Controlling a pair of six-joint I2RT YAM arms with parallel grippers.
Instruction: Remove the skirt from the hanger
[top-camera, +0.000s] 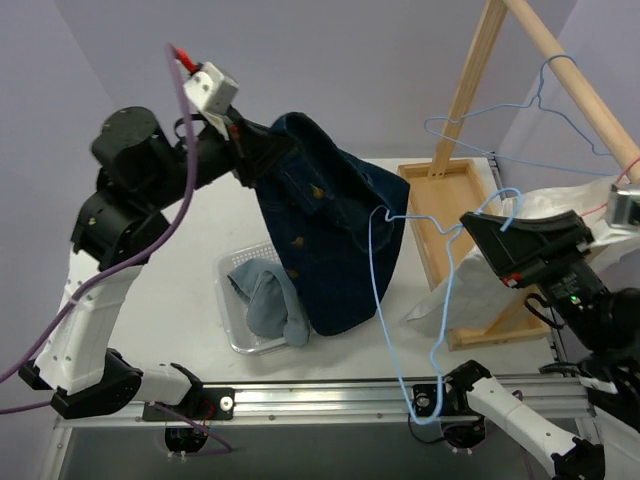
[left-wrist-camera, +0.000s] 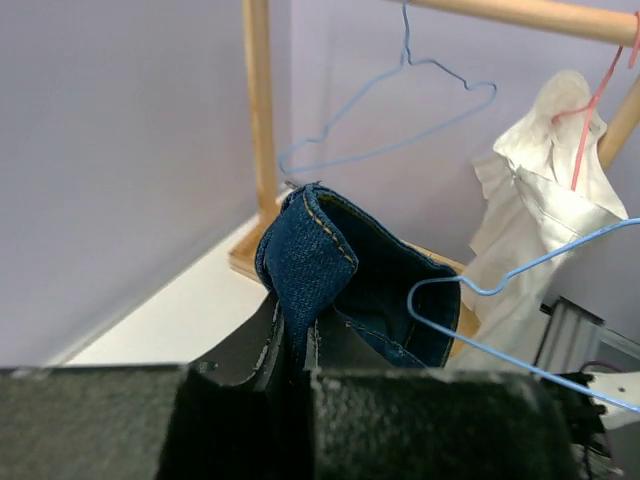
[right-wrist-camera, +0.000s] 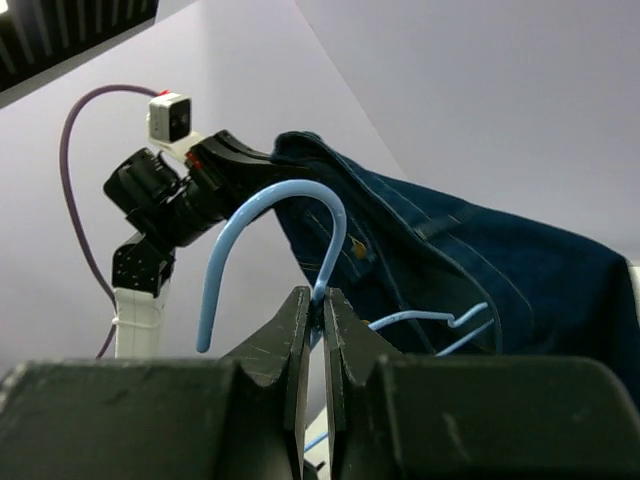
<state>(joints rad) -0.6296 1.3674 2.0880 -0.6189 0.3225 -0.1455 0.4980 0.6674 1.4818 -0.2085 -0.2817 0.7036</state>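
A dark blue denim skirt (top-camera: 330, 225) hangs in the air over the table, held up at its top left corner by my left gripper (top-camera: 250, 150), which is shut on a fold of the denim (left-wrist-camera: 305, 265). My right gripper (top-camera: 478, 228) is shut on the neck of a light blue wire hanger (top-camera: 385, 300), just below its hook (right-wrist-camera: 270, 225). The hanger hangs down beside the skirt's right edge, and one end of it (right-wrist-camera: 455, 320) still touches the denim (right-wrist-camera: 480, 270). That end also shows in the left wrist view (left-wrist-camera: 450, 300).
A clear plastic bin (top-camera: 250, 300) with a light blue garment stands under the skirt. At the right stands a wooden rack (top-camera: 470, 90) with an empty blue hanger (top-camera: 530, 120) and a white garment (top-camera: 520, 215) on a pink hanger. A metal rail (top-camera: 330, 400) runs along the near edge.
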